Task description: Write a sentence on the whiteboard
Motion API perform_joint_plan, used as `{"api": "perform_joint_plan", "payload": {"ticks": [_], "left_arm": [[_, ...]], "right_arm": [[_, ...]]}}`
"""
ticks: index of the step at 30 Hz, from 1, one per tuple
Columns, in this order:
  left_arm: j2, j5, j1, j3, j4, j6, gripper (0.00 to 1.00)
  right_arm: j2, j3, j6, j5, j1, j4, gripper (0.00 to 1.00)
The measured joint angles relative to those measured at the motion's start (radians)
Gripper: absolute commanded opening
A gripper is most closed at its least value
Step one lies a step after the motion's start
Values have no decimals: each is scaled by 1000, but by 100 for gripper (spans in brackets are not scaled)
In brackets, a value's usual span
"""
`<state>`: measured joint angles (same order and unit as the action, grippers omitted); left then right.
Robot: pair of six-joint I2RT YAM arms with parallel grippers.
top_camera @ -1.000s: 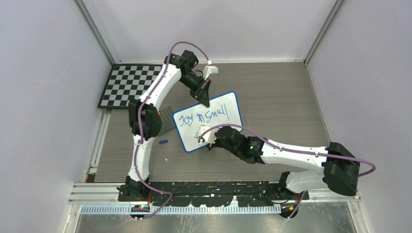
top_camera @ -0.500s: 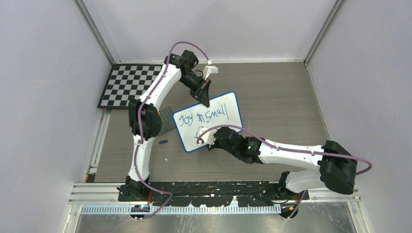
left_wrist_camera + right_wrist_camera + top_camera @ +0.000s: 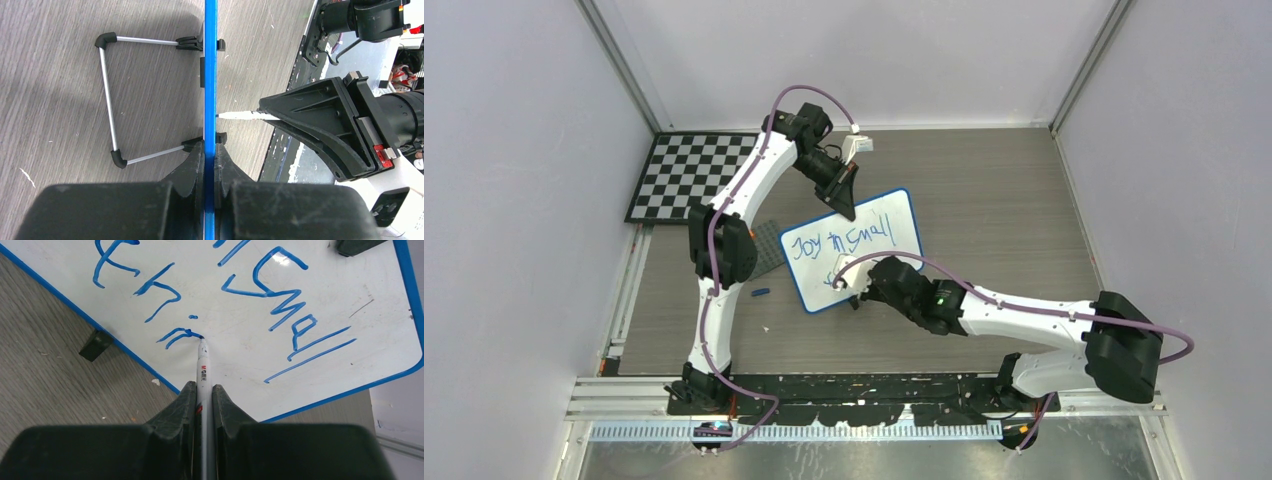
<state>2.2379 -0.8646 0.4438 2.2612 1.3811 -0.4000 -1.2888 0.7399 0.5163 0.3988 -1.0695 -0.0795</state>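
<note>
The whiteboard point(image 3: 894, 245) has a blue frame and stands tilted at the table's middle. My left gripper point(image 3: 848, 208) is shut on its top edge, seen edge-on in the left wrist view point(image 3: 210, 90), where my left gripper point(image 3: 209, 150) clamps the blue frame. The sentence point(image 3: 839, 241) reads "Joy in Small" in blue, with a partly written second line point(image 3: 150, 287) below it. My right gripper point(image 3: 203, 390) is shut on a white marker point(image 3: 202, 367). The marker's blue tip touches the board at the end of a fresh stroke. My right gripper point(image 3: 856, 290) sits at the board's lower middle.
A black-and-white checkerboard point(image 3: 686, 172) lies at the back left. A grey studded plate point(image 3: 767, 245) lies left of the board. A small blue cap point(image 3: 760, 293) lies on the table near the board's lower left corner. The board's wire stand point(image 3: 112, 100) rests behind it.
My right gripper has shifted slightly along the board's second line with the marker. The left arm and the board have stayed still.
</note>
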Motion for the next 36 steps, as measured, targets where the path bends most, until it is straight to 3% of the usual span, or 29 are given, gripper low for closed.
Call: {"api": "perform_joint_plan", "payload": {"ticks": [20,29,36], "left_arm": [[0,-1,0,0,0,0,0],[0,-2,0,1,1,1,0],[0,-1,1,3,3,1,0]], "right_arm": [[14,-20,-16,-39,12,-82,0],[133,-22,-32,-38,25,-92,0],[89,-23,-34,0,35,-87,0]]}}
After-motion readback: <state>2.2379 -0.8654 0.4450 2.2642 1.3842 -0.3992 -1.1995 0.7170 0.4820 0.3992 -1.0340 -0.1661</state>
